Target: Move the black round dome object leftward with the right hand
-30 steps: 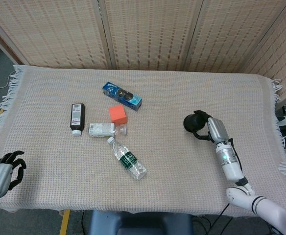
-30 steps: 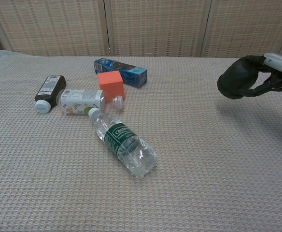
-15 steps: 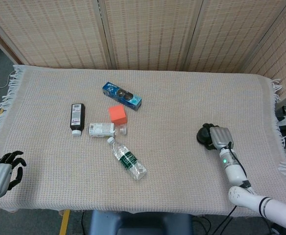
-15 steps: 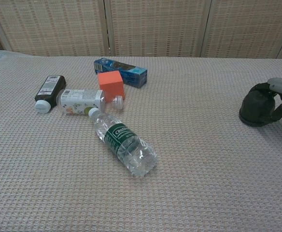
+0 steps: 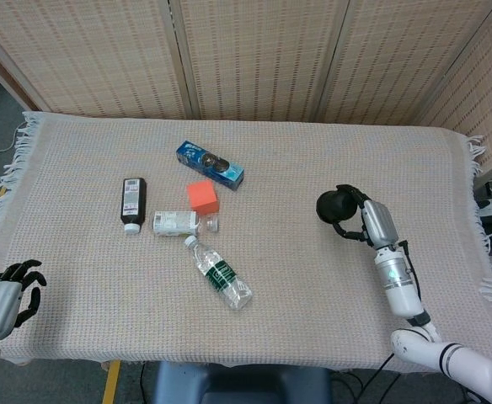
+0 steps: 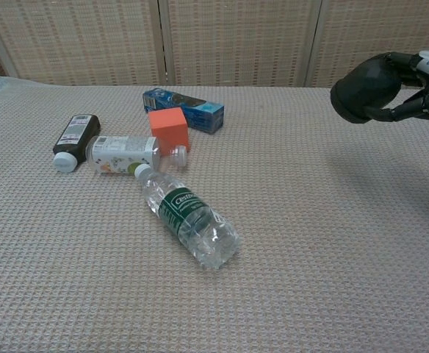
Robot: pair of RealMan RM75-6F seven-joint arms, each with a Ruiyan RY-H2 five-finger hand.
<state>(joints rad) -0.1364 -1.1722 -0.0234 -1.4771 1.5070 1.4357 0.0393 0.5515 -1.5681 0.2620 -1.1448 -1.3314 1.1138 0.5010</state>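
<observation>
with my fingers wrapped around it, the black round dome object (image 6: 363, 97) sits in my right hand (image 6: 413, 92), lifted clear of the surface (image 6: 310, 243) over its right half. the chest view makes the lift plain: the dome hangs in front of the woven screen (image 6: 236, 40) with a soft shadow on the cloth below it. from the head view i see the same dome (image 5: 333, 204) at the tip of my right hand (image 5: 357, 220) with the forearm running back toward the near right corner, but how high it is off the cloth is hard to judge from there.

my left hand (image 5: 8, 290) shows only in the head view, at the near left corner of the surface; its dark fingers look loosely spread with nothing in them, though it is small at that edge and i would not swear to it.

well to the left of the dome lies a cluster. a blue box (image 6: 184, 109) lies farthest back, an orange cube (image 6: 169, 129) just in front of it. a small white-labelled bottle (image 6: 126, 154) lies on its side beside the cube, and a dark bottle (image 6: 75, 141) lies to its left. a clear water bottle (image 6: 189, 218) with a green label lies nearest, its cap close to the white-labelled one.
</observation>
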